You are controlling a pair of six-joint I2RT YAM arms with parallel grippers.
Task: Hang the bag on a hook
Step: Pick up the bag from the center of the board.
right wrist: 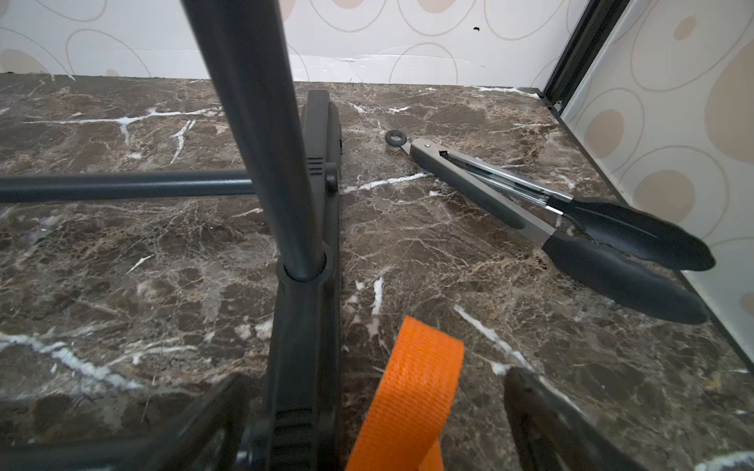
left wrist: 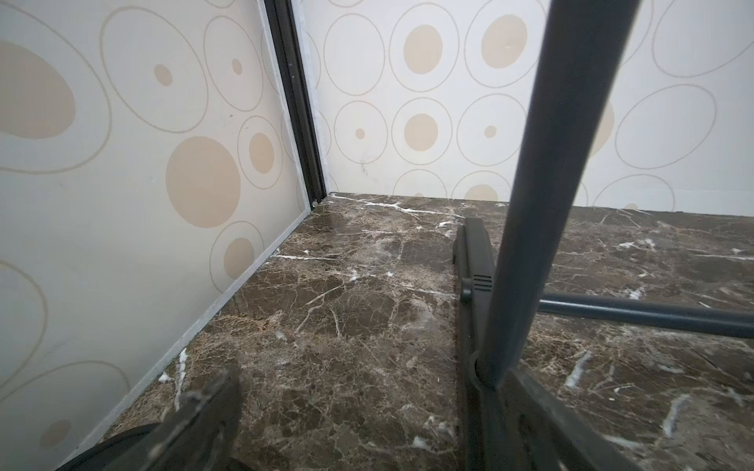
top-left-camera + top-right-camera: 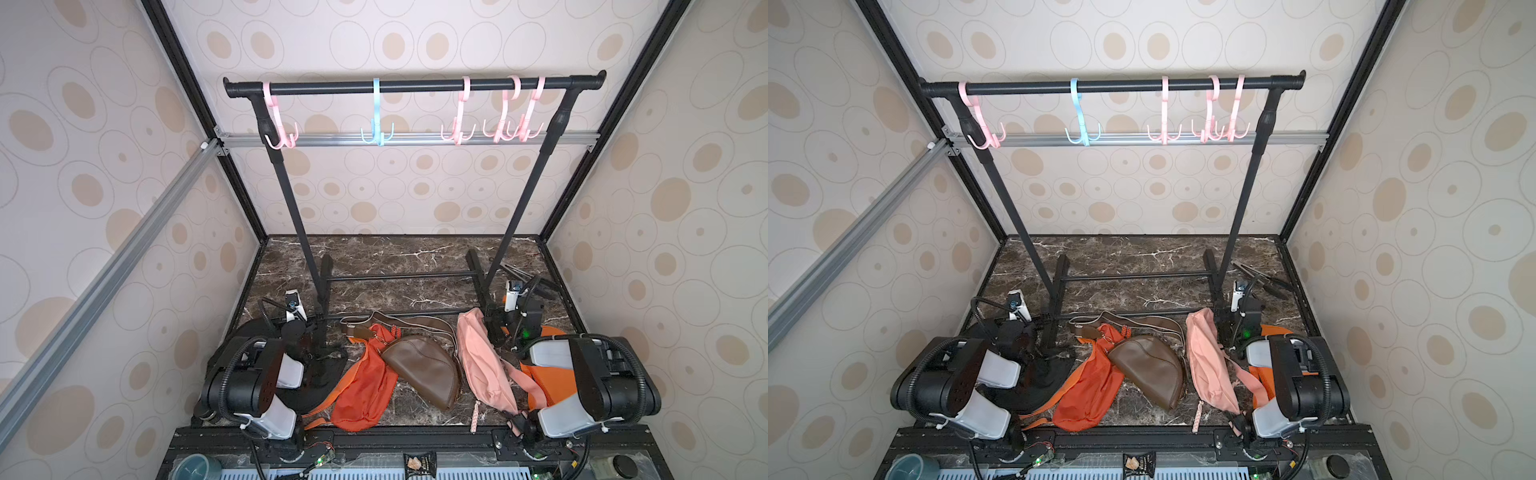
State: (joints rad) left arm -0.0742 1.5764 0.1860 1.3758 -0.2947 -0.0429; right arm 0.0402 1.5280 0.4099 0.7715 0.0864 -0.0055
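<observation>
Several bags lie at the table's front in both top views: an orange bag (image 3: 365, 386), a brown leather bag (image 3: 424, 370) and a pink bag (image 3: 482, 365). A black bag (image 3: 324, 374) lies under my left arm and another orange bag (image 3: 548, 374) under my right. Pink hooks (image 3: 457, 133) and a blue hook (image 3: 377, 135) hang empty from the rack's bar (image 3: 415, 85). My left gripper (image 2: 375, 391) is open and empty beside the rack's left foot (image 2: 473, 261). My right gripper (image 1: 375, 379) is open, with an orange strap (image 1: 416, 387) standing loose between its jaws.
The rack's legs (image 3: 291, 208) and base bars (image 3: 399, 276) stand mid-table. Black-tipped tongs (image 1: 571, 220) lie at the back right by the wall. Patterned walls enclose three sides. A teal cup (image 3: 195, 467) and a snack packet (image 3: 419, 463) sit below the front edge.
</observation>
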